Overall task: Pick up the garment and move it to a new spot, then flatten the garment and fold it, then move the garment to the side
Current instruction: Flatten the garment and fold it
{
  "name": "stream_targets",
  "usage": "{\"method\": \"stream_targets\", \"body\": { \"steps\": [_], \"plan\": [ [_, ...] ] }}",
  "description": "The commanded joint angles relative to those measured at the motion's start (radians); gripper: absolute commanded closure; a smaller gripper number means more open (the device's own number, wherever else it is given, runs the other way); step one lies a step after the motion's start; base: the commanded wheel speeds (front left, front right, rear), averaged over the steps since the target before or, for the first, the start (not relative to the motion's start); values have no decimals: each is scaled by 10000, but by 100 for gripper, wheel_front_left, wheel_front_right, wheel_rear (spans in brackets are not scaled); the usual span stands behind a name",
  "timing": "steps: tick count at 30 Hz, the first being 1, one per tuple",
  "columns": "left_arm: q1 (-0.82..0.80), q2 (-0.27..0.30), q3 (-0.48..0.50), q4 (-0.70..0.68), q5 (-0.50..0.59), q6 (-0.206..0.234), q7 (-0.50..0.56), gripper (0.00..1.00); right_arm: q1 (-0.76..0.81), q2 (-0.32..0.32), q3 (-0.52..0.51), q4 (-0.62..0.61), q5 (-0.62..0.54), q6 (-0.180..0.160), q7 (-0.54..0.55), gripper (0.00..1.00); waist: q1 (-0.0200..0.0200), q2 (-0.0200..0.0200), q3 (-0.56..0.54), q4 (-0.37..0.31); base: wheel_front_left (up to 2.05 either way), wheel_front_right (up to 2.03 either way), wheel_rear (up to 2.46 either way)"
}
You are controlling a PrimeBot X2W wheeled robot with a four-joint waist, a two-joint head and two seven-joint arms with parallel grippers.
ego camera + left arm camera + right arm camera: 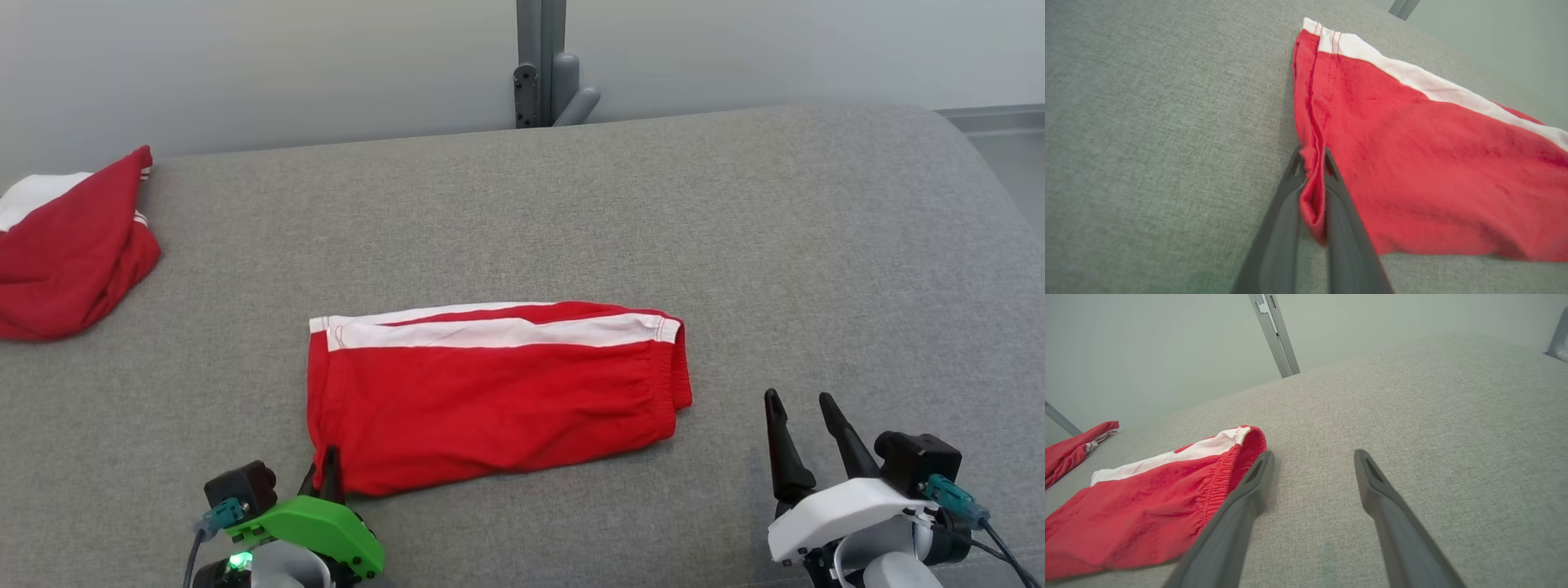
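Red shorts (490, 392) are lying folded on the grey cushion (571, 204); the left gripper (1312, 157) is pinching their near hem corner (1312, 200), about to let go of it, while the right gripper (798, 396) is waiting, fingers spread, near the waistband (1220, 477).

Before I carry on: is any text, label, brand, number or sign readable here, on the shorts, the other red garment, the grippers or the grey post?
No readable text anywhere.
red shorts: a white stripe and red stitching, with no print or tag showing.
second red garment: no lettering visible.
left gripper, right gripper, grey post: no markings to read.
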Motion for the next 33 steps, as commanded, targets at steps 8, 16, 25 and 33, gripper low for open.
{"method": "stream_targets", "body": {
  "steps": [8,16,25,33],
  "plan": [
    [608,94,-295,-1432,329,585,-42,0,95,-18,183,120,-16,-14,100,0,0,0,-223,145,0,0,0],
    [1537,225,368,-4238,1895,781,-40,0,-27,-15,532,472,418,-13,340,0,0,0,-389,533,0,0,0],
    [2367,88,616,-5683,2701,722,-41,0,-989,-29,1318,1835,1454,-13,564,0,0,0,-242,1292,0,0,0],
    [2407,32,694,-5878,2871,764,-41,0,-1799,-12,1365,3877,3060,-11,318,0,0,0,34,1892,0,0,0]
  ]
}}
